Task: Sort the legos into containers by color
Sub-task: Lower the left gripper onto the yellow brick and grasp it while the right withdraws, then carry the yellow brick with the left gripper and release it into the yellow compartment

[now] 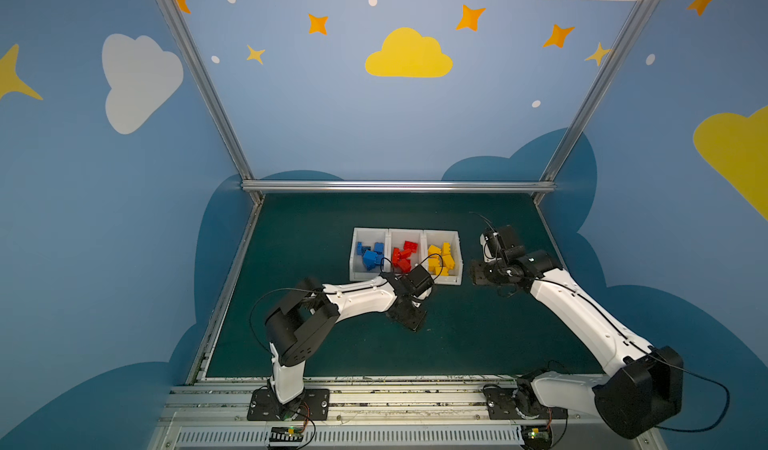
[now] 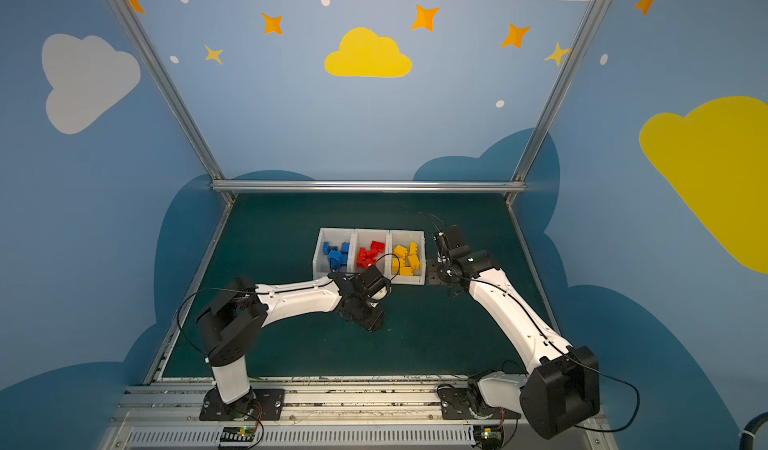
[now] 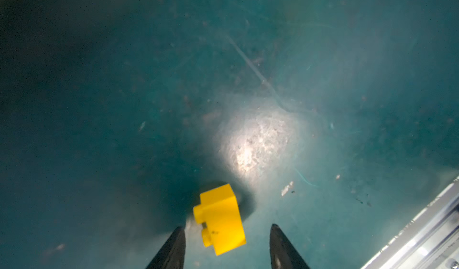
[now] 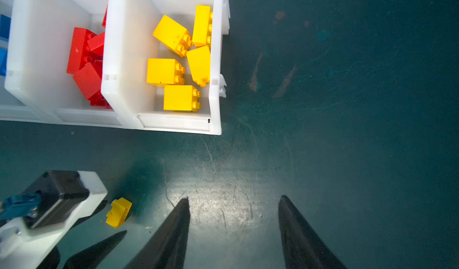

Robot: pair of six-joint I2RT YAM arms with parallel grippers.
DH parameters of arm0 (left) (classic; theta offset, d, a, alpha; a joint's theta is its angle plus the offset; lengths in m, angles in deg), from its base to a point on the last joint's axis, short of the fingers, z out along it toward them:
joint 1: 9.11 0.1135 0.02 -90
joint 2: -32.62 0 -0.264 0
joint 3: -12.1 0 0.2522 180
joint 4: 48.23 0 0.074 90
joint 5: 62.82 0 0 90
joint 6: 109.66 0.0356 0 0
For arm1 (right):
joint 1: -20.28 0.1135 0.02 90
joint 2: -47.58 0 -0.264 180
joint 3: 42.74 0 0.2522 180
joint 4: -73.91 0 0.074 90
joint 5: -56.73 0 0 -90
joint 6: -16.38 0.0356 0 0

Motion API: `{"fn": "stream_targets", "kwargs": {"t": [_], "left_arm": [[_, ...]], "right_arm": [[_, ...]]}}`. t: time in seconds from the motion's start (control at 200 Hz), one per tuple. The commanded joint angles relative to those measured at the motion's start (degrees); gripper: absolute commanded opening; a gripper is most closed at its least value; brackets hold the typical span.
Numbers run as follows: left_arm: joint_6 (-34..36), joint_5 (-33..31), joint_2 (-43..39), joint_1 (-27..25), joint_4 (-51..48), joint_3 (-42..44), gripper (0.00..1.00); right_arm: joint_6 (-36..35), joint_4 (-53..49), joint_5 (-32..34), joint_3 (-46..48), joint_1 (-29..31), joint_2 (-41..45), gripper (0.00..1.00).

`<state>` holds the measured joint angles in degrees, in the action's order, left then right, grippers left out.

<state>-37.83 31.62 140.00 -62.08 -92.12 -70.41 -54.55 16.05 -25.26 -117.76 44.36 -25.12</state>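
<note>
The left tool [image 3: 226, 226] hangs low over the scuffed dark green table [image 3: 99, 106], its two black fingers apart and clamped on nothing. Between them lies a small yellow studded plastic brick [image 3: 221, 220], tipped on its side and slanted to the fingers. It is off centre: its studs sit just beside one finger, with a clear gap on the other side. Only the brick's nearer end lies between the tips; the rest reaches beyond them.

From here, the likeliest failure is a poor bite. The near finger would probably meet the studs first and push or spin the brick before the far finger arrives. A pinch on rounded studs, or on one end only, could let the brick squirt out or swing during the lift. Whether the tips touch the table cannot be told; pressing lower risks scraping it.

Ahead of the left tool stands the white rectangular plastic bin of yellow bricks [image 4: 216, 56], joined to a like bin of red bricks [image 4: 82, 118]. A low carry could clip the front lip, and an early release could drop the brick short or among the red ones.

The right tool [image 4: 234, 198] hovers just outside the yellow bin's outer wall, fingers apart and empty, so the two arms could crowd each other there.
</note>
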Motion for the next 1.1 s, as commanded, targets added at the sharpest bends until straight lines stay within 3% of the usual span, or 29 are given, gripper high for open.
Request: {"fn": "stream_targets", "kwargs": {"t": [0.0, 0.2, 0.596, 1.096], "left_arm": [[0.95, -0.45, 1.53, -0.39, -1.23, -1.59, 0.54], [1.38, -1.41, 3.45, -0.63, -1.51, -2.95, 0.51], [1.89, -3.66, 3.96, -0.97, -0.1, -2.09, 0.33], [2.79, -3.56, 1.9, -0.96, -0.45, -3.92, 0.27]], "right_arm": [[0.53, 0.32, -0.41, 0.87, -0.26, 1.13, 0.58], [0.7, 0.23, -0.71, 1.03, -0.49, 1.32, 0.57], [0.97, 0.0, -0.54, 1.49, -0.77, 2.16, 0.57], [1.66, 0.28, -0.36, 2.99, -1.66, 4.89, 0.57]]}}
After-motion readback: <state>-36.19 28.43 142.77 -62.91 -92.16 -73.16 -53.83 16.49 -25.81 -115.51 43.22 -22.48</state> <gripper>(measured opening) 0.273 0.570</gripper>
